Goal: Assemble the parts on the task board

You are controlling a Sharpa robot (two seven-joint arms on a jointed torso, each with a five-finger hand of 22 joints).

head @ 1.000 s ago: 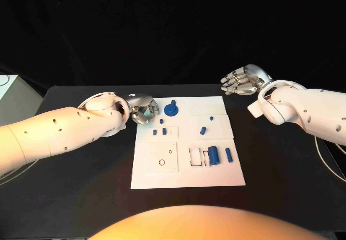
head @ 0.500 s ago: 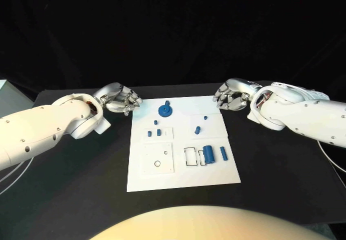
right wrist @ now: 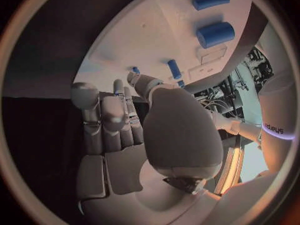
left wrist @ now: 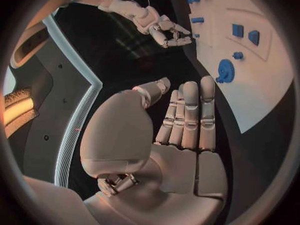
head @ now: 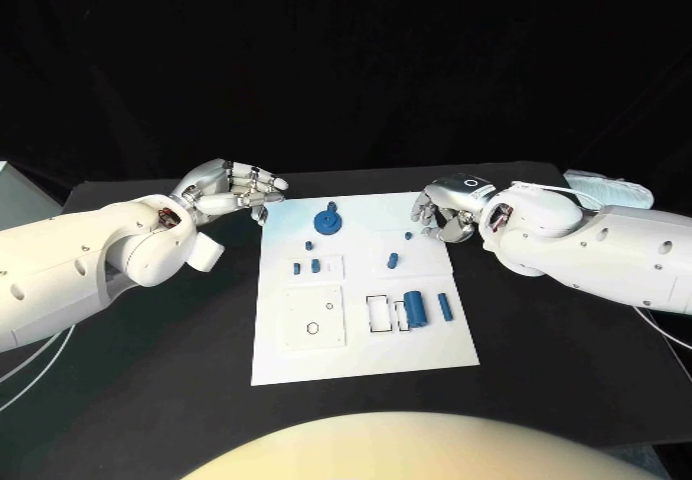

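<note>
**Robot hands shift, nothing picked**

The left robot hand (head: 231, 188) has lifted off the board (head: 368, 345), fingers part open, empty. The right robot hand (head: 444, 213) has dropped to the board's far corner, curled in (nothing held). Parts (head: 417, 308) lie unassembled on the board.

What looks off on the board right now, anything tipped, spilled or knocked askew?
Nothing stands out. The task board lies flat on the table, its blue parts resting on it, the round blue part at the far end. The left hand and right hand hold nothing.
</note>
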